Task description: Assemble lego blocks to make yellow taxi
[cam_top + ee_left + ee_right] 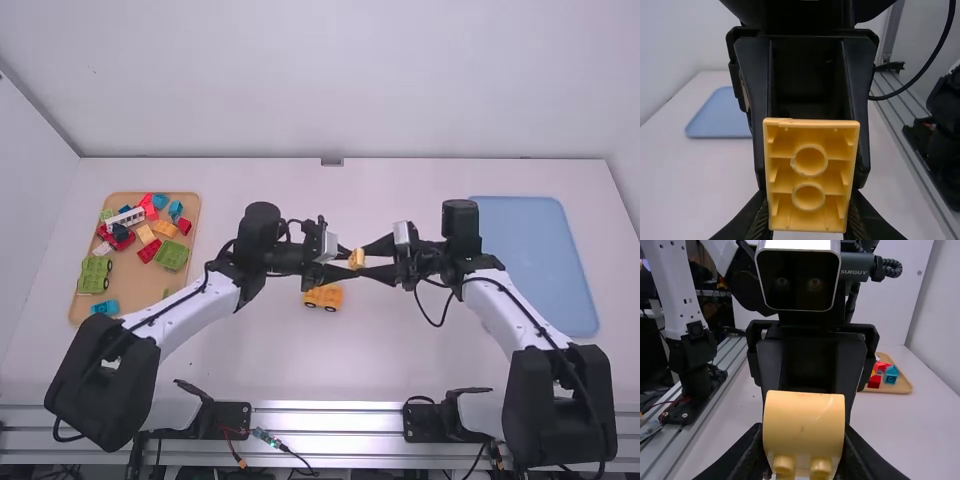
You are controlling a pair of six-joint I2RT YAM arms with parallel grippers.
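Above the middle of the table, my left gripper (349, 262) and my right gripper (366, 259) face each other, the left closed on one yellow block (356, 259) and the right still closing on it. In the left wrist view the hollow underside of the yellow block (811, 175) faces the camera, clasped by my left gripper (809, 202). The right wrist view shows the curved side and two studs of the yellow block (804, 420) within my right gripper (804, 442). A yellow wheeled piece (323, 297) rests on the table just below the left gripper in the high view, its top partly covered.
A tan tray (133, 285) at the left holds several red, green, blue, white and yellow blocks, with a green wheeled base (95, 274) among them. At the right lies a blue tray (530, 260). Both forearms span the table towards its middle.
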